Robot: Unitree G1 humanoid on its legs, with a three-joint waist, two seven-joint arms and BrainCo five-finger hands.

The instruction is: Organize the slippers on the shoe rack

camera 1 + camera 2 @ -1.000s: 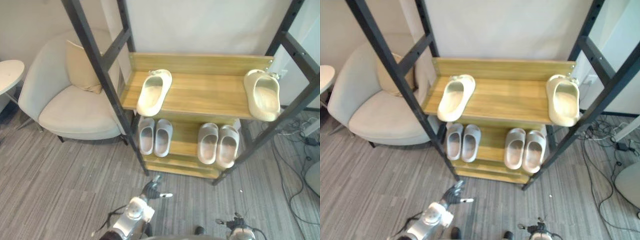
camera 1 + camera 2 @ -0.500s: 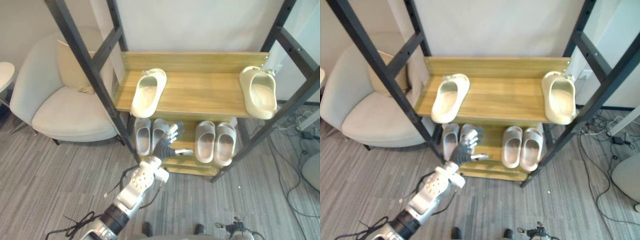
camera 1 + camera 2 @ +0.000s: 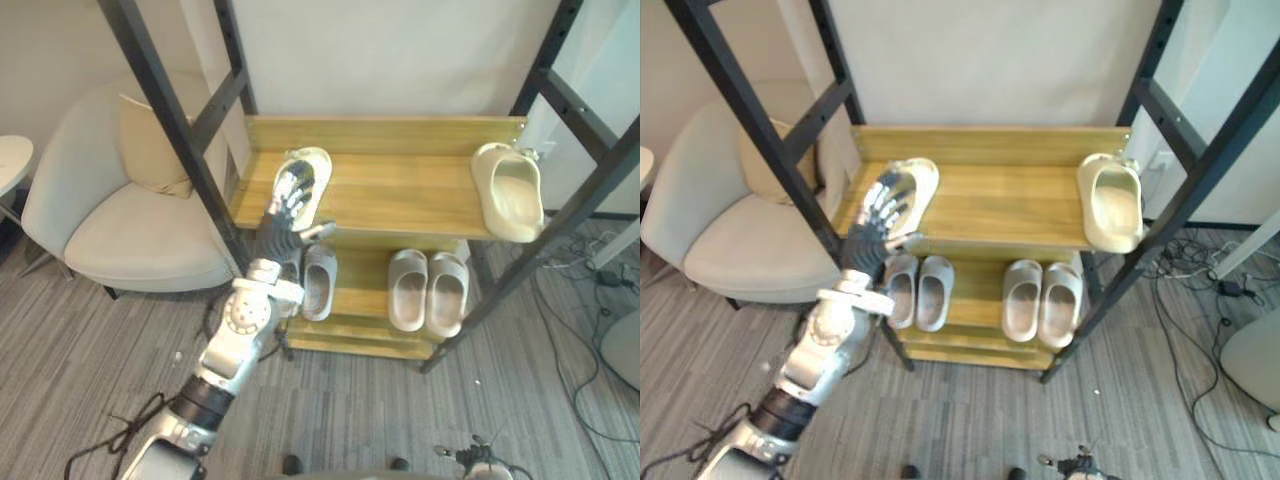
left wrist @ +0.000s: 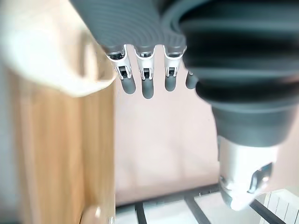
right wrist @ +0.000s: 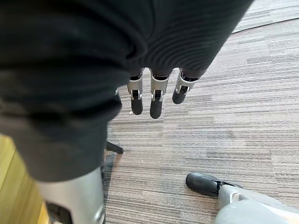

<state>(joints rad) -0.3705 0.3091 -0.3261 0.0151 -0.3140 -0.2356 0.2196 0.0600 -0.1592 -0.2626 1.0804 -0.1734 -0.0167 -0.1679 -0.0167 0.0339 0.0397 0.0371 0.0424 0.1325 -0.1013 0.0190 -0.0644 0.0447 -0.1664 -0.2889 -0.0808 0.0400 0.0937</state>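
On the rack's top wooden shelf lie two cream slippers far apart: one at the left end, one at the right end. My left hand is raised over the left cream slipper, fingers straight and spread, covering its near part; I cannot tell if it touches. The lower shelf holds a light grey pair on the left, partly behind my left arm, and a second pair on the right. My right hand hangs low over the carpet with straight fingers, holding nothing.
Slanted black rack posts stand at both sides of the shelves. A pale armchair with a cushion sits left of the rack, a round white table beyond it. Cables lie on the grey carpet at the right.
My left hand has risen from well above the floor, past the lower shelf, up to the left cream slipper on the top shelf. The view has shifted slightly.
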